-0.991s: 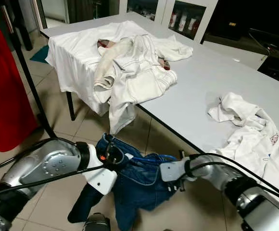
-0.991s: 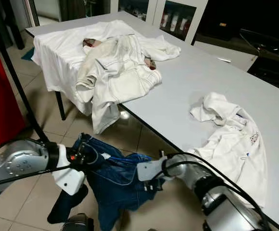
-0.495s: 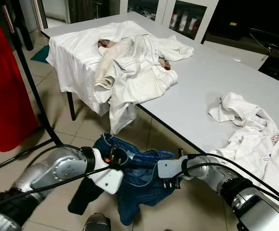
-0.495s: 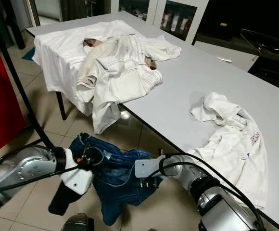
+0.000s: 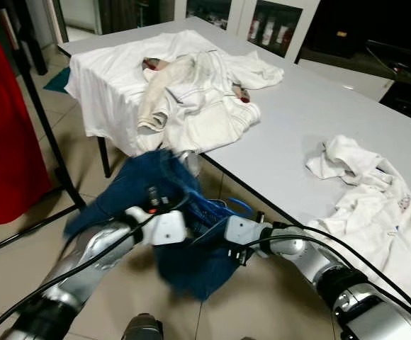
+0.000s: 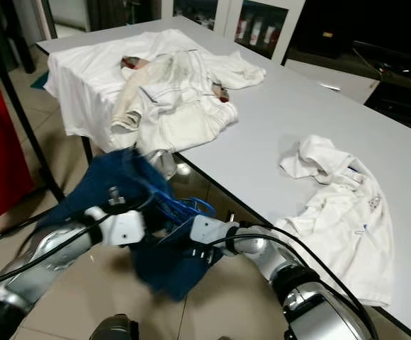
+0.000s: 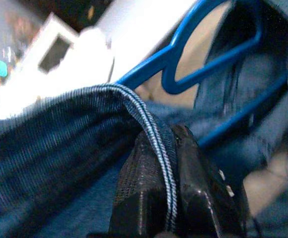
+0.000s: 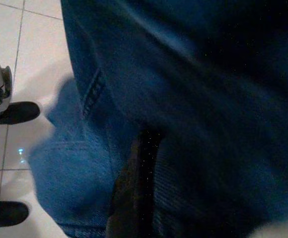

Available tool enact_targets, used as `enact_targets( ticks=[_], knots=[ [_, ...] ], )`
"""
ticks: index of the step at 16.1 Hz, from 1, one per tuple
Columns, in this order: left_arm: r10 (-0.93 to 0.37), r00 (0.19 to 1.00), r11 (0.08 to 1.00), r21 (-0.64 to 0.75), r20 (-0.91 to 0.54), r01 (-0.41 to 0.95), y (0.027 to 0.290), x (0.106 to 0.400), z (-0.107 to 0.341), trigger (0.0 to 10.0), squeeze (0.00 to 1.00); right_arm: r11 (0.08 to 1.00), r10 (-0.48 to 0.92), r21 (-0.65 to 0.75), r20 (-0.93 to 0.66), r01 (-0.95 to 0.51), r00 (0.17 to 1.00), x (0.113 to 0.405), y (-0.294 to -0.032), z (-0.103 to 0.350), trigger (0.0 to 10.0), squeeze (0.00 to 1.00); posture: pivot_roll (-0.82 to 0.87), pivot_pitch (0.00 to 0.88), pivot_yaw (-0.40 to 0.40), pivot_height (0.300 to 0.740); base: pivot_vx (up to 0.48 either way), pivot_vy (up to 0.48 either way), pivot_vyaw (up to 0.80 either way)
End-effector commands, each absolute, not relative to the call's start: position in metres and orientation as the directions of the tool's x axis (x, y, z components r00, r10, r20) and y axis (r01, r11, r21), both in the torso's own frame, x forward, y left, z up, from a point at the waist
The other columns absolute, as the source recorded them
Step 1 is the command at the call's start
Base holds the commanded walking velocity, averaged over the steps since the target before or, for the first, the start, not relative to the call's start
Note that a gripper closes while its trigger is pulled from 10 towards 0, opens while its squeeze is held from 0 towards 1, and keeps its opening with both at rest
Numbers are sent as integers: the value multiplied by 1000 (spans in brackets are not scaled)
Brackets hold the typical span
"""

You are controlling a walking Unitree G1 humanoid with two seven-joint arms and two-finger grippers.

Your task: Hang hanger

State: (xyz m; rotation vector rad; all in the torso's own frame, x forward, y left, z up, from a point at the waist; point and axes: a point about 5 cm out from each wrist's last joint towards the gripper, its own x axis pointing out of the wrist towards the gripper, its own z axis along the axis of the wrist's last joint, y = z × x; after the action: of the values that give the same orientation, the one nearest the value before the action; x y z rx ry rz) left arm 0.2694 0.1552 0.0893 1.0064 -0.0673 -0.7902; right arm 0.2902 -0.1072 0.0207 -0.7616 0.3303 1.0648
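A pair of blue jeans [image 5: 191, 265] on a blue hanger [image 5: 238, 206] hangs between my two grippers, over the tiled floor in front of the table. The denim is blurred and one part is flung up to the left [image 6: 113, 177]. My left gripper [image 5: 179, 225] is shut on a stitched edge of the jeans [image 7: 84, 163], and its fingers [image 7: 144, 163] pinch the seam with the hanger's blue loop [image 7: 183, 74] just beyond. My right gripper [image 5: 223, 230] is close beside it. Its dark fingers [image 8: 134, 188] are buried in the denim and closed on it.
A grey table [image 5: 297, 120] runs from the far left to the near right. A heap of white clothes [image 5: 191, 92] hangs over its far end and a white shirt [image 5: 375, 198] lies near me. At left stands a black rack pole [image 5: 42, 120] with a red garment [image 5: 3, 142].
Both grippers have moved forward towards the table with the jeans. The denim that hung low has swung up and left, and the hanger's loop now shows.
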Motion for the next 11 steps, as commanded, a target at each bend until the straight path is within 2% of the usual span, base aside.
enact_targets(
  ticks=[1,4,7,9,10,11],
  knots=[
    [-602,739,307,766,-303,565,159,270,87,10000,0,281,680,-429,-543,-859,494,295,-109,30,0,0,247,10,-123,710,0,0,0],
    [-590,746,339,744,-308,576,159,265,79,10000,0,328,695,-442,-486,-835,530,302,-105,39,0,0,246,12,-121,710,0,0,0],
    [-607,733,322,748,-307,580,143,263,75,10000,0,331,727,-441,-445,-834,523,301,-91,43,0,0,244,10,-119,710,0,0,0],
    [-596,747,337,753,-294,565,142,265,77,10000,0,333,731,-437,-440,-836,521,300,-89,43,0,0,245,14,-117,710,0,0,0],
    [-578,769,382,742,-274,552,142,266,78,10000,0,335,730,-435,-440,-836,522,299,-89,42,0,0,245,17,-117,710,0,0,0],
    [-524,825,510,697,-214,504,144,270,81,10000,0,348,724,-434,-439,-831,532,299,-92,41,0,0,243,17,-115,710,0,0,0]
  ],
)
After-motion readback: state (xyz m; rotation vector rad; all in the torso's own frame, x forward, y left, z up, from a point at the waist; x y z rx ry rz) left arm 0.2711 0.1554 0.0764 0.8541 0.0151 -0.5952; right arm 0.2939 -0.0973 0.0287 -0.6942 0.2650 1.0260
